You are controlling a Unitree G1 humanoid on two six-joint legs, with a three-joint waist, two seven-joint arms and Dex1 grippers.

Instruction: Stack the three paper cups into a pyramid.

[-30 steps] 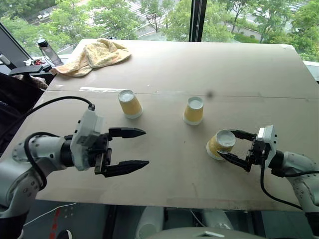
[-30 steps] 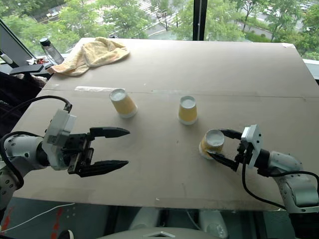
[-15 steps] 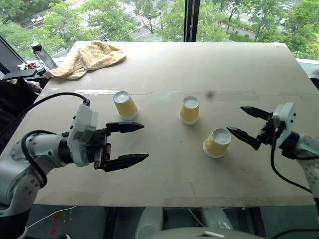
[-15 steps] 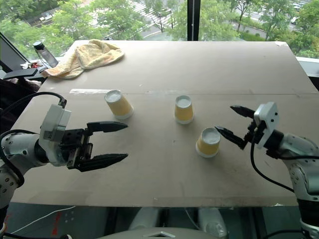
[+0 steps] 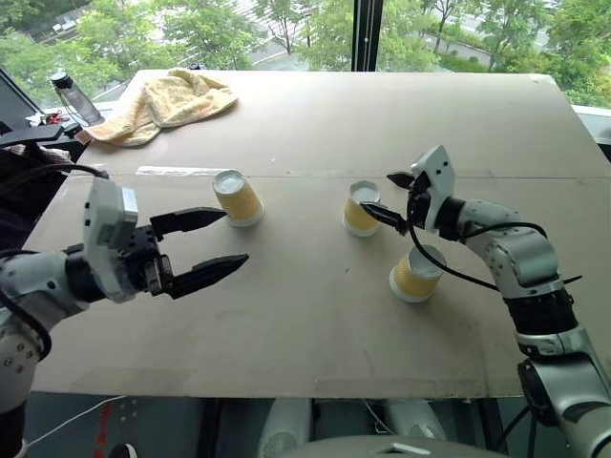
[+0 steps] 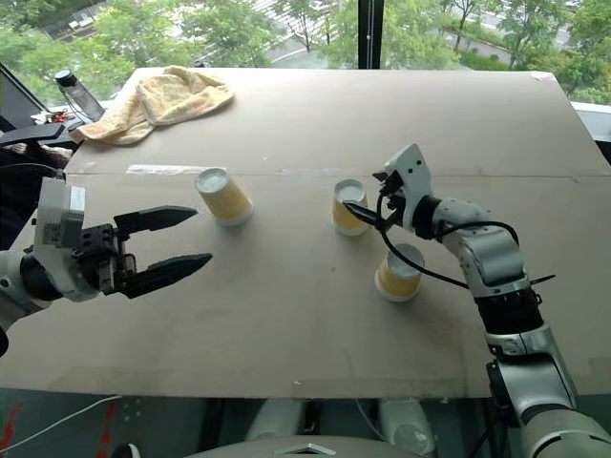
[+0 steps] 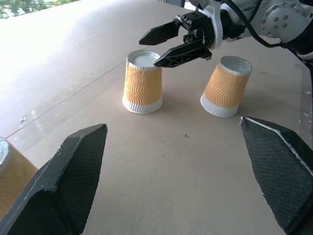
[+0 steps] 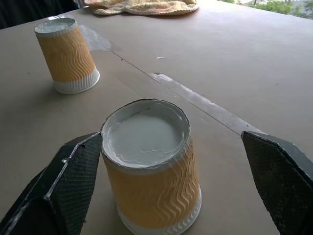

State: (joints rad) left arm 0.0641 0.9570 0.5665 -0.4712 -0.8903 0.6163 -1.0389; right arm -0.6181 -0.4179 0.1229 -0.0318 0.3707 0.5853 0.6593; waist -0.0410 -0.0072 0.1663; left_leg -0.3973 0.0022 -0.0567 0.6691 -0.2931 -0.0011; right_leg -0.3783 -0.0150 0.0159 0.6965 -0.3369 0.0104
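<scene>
three paper cups stand upside down on the table (image 5: pixel 315 324), white bases up, so nothing shows inside any of them. none is stacked; each rests on the board apart from the others.

the middle cup (image 5: pixel 362 208) sits right at the right gripper (image 5: pixel 390 199), whose two black fingers are spread wide, one on each side of the cup's top, gripping nothing. from the right wrist camera the cup (image 8: pixel 150 164) fills the space between the finger pads (image 8: pixel 58 191), not visibly touched by either.

the near cup (image 5: pixel 416 274) stands just below and behind that gripper, under the right forearm, leaning a little. from the left wrist camera it (image 7: pixel 226 86) is beside the middle cup (image 7: pixel 143 81), the two close but not touching.

the far cup (image 5: pixel 237 197) stands just ahead of the left gripper (image 5: pixel 212 243), beyond its upper fingertip and slightly tilted. the left gripper's fingers are also wide apart and empty, hovering over bare board and pointing toward the right gripper.

well beyond the left gripper, at the table's far corner, lies a crumpled pale yellow towel (image 5: pixel 167 102). a bottle (image 5: pixel 71 97) with a dark cap stands just off the table edge beside the towel.
</scene>
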